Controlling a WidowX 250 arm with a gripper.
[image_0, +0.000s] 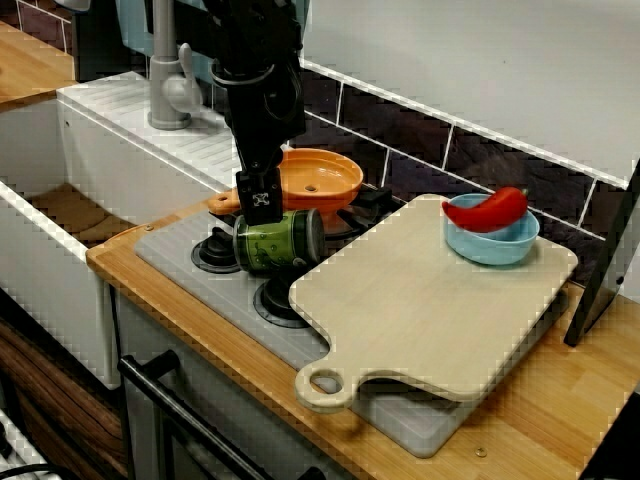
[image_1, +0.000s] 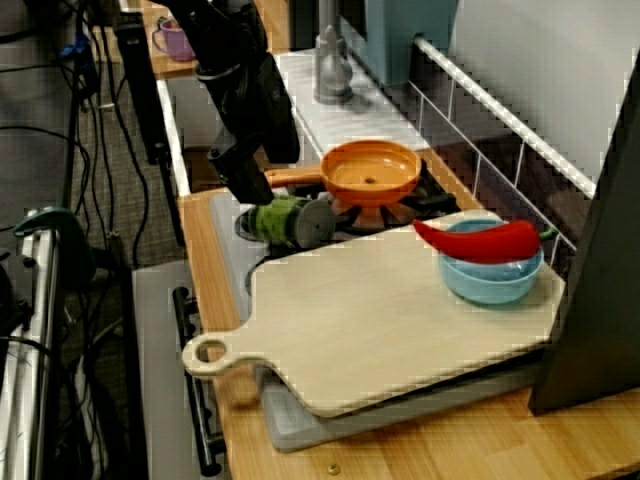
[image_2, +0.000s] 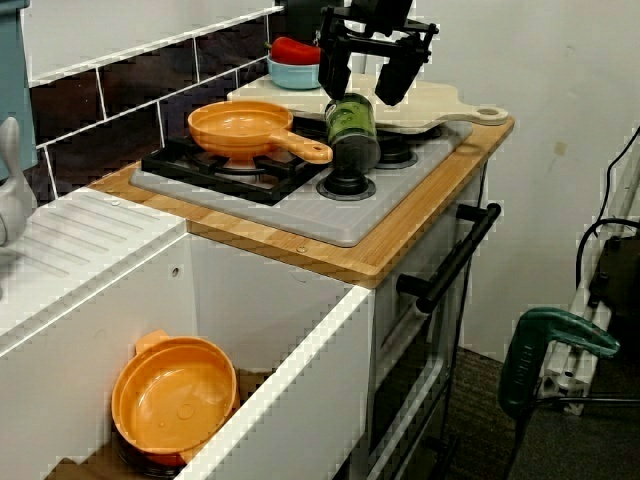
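Observation:
A green can (image_0: 280, 240) lies on its side on the grey stove top (image_0: 165, 250), between the front burners and against the corner of the cutting board. In the view from the stove's front, my black gripper (image_0: 258, 205) hangs right over the can's left end. Seen from the sink end, the gripper (image_2: 362, 98) is open, its two fingers (image_2: 335, 70) spread wider than the can (image_2: 352, 135) and standing just above it. From the side, the gripper (image_1: 245, 185) sits close to the can (image_1: 285, 220); contact cannot be made out.
An orange pan (image_0: 320, 178) rests on the back burner just behind the can, handle towards the stove's front. A wooden cutting board (image_0: 430, 290) covers the stove's right half, carrying a blue bowl (image_0: 490, 243) with a red pepper (image_0: 490, 210). An orange pot (image_2: 175, 395) sits in the sink; a faucet (image_0: 170, 85) stands behind.

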